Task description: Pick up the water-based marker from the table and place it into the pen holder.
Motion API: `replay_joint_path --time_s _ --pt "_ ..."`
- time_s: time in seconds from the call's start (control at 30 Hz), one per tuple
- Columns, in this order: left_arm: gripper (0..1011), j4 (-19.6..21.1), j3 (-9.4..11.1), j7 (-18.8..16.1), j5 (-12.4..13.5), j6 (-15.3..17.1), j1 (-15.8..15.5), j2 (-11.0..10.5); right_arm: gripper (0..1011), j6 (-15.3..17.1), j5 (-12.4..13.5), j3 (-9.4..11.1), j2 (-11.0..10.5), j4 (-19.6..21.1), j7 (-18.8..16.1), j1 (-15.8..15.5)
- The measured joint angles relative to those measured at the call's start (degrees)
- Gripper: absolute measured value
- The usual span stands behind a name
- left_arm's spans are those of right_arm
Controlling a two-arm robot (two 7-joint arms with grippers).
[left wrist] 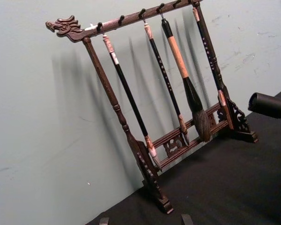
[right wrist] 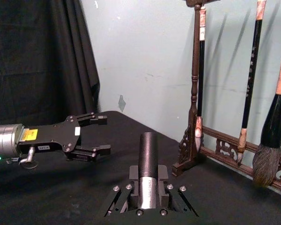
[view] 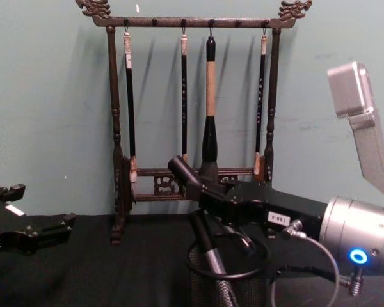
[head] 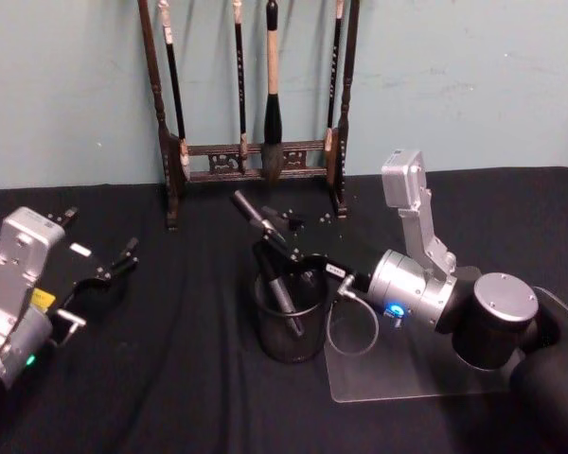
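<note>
My right gripper [head: 282, 244] is shut on the water-based marker [head: 282, 288], a dark stick with a grey lower section, tilted over the pen holder [head: 279, 345]. The marker's lower end sits inside the black mesh cup, and its top leans back and to the left. From the chest view the marker [view: 182, 174] slants down into the pen holder [view: 249, 294] under the right gripper [view: 208, 195]. The right wrist view has the marker [right wrist: 148, 154] clamped between the fingers. My left gripper [head: 99, 284] rests open and idle at the table's left side, far from the cup.
A tall dark wooden brush rack [head: 256, 161] with several hanging brushes stands at the back against the wall. A clear plastic sheet [head: 407, 374] lies on the black cloth under my right arm. The left gripper [right wrist: 104, 133] also appears in the right wrist view.
</note>
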State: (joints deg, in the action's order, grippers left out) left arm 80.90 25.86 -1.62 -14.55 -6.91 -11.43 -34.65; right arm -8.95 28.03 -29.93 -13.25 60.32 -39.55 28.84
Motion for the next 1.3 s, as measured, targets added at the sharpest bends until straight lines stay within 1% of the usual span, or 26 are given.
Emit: replay_joint_path --time_s 0.4,0.5,0.53,0.57,0.63,0.67,0.7,0.8,0.83,0.9,1.03,1.07,1.17,1.2,1.27,1.3 --pt "1001 0.0 0.0 0.0 0.0 0.0 0.0 0.0 237 0.1 0.0 0.0 0.0 0.1 0.1 -0.1" --pt "1001 0.0 0.0 0.0 0.0 0.0 0.0 0.0 254 0.1 0.0 0.0 0.0 0.1 0.1 -0.1" --pt "1001 0.0 0.0 0.0 0.0 0.0 0.0 0.0 278 0.1 0.0 0.0 0.0 0.1 0.1 -0.1" --pt "1001 0.0 0.0 0.0 0.0 0.0 0.0 0.0 334 0.1 -0.1 0.0 0.0 0.1 0.1 -0.1" --pt "1001 0.0 0.0 0.0 0.0 0.0 0.0 0.0 377 0.1 -0.1 0.0 0.0 0.1 0.1 -0.1" --pt "1001 0.0 0.0 0.0 0.0 0.0 0.0 0.0 438 0.1 -0.1 0.0 0.0 0.1 0.1 -0.1" --pt "1001 0.0 0.0 0.0 0.0 0.0 0.0 0.0 438 0.1 -0.1 0.0 0.0 0.1 0.1 -0.1" --pt "1001 0.0 0.0 0.0 0.0 0.0 0.0 0.0 561 0.1 -0.1 0.0 0.0 0.1 0.1 -0.1" --pt "1001 0.0 0.0 0.0 0.0 0.0 0.0 0.0 580 0.1 -0.1 0.0 0.0 0.1 0.1 -0.1" --pt "1001 0.0 0.0 0.0 0.0 0.0 0.0 0.0 661 0.1 -0.1 0.1 0.0 0.1 0.1 -0.1" --pt "1001 0.0 0.0 0.0 0.0 0.0 0.0 0.0 759 0.1 -0.1 0.1 0.0 0.1 0.1 -0.1" --pt "1001 0.0 0.0 0.0 0.0 0.0 0.0 0.0 815 0.1 -0.1 0.1 0.0 0.1 0.1 -0.1" --pt "1001 0.0 0.0 0.0 0.0 0.0 0.0 0.0 866 0.1 -0.1 0.1 0.0 0.1 0.1 -0.1" --pt "1001 0.0 0.0 0.0 0.0 0.0 0.0 0.0 914 0.1 -0.1 0.1 0.0 0.1 0.1 -0.1" --pt "1001 0.0 0.0 0.0 0.0 0.0 0.0 0.0 959 0.1 -0.1 0.1 0.0 0.1 0.1 -0.1" --pt "1001 0.0 0.0 0.0 0.0 0.0 0.0 0.0 959 0.1 -0.1 0.1 0.0 0.1 0.1 -0.1"
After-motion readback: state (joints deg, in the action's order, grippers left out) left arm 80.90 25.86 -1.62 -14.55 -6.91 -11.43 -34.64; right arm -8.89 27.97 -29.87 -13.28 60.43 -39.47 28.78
